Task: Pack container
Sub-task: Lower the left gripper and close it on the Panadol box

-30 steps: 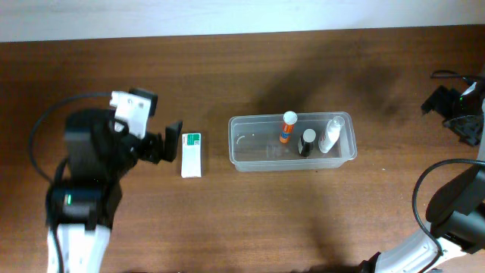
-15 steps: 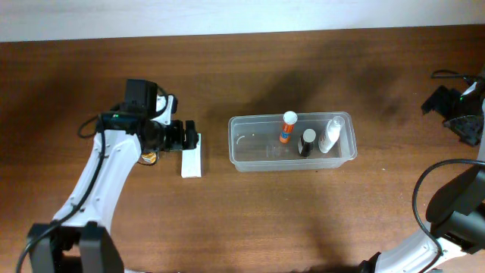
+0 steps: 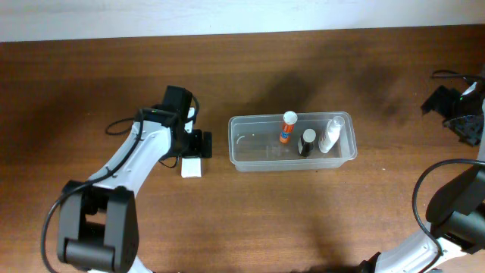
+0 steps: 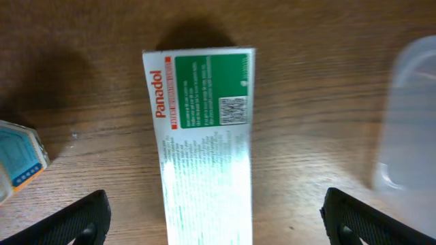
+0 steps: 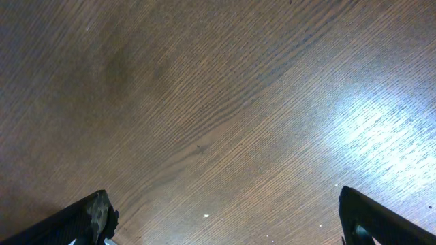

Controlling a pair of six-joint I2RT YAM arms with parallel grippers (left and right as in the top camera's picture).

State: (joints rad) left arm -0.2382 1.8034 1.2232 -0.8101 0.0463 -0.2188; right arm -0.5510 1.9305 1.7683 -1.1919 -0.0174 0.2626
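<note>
The clear plastic container (image 3: pixel 241 152) lies right of centre in the overhead view. It holds an orange bottle with a white cap (image 3: pixel 286 127), a black bottle (image 3: pixel 306 142) and a white bottle (image 3: pixel 330 135). Its edge shows at the right of the left wrist view (image 4: pixel 409 122). A white and green Panadol box (image 4: pixel 204 143) lies flat on the table left of the container (image 3: pixel 192 167). My left gripper (image 3: pixel 193 144) is open directly above the box, its fingers (image 4: pixel 211 224) wide on either side, not touching. My right gripper (image 5: pixel 225 218) is open over bare wood at the far right.
A small blue and white item (image 4: pixel 17 160) lies left of the Panadol box, seen only in the left wrist view. The right arm and its cables (image 3: pixel 458 110) sit at the table's right edge. The table top is brown wood (image 3: pixel 265 220).
My left arm has come down, bringing the open gripper from high up to just over the Panadol box. The right arm and container have not moved.
</note>
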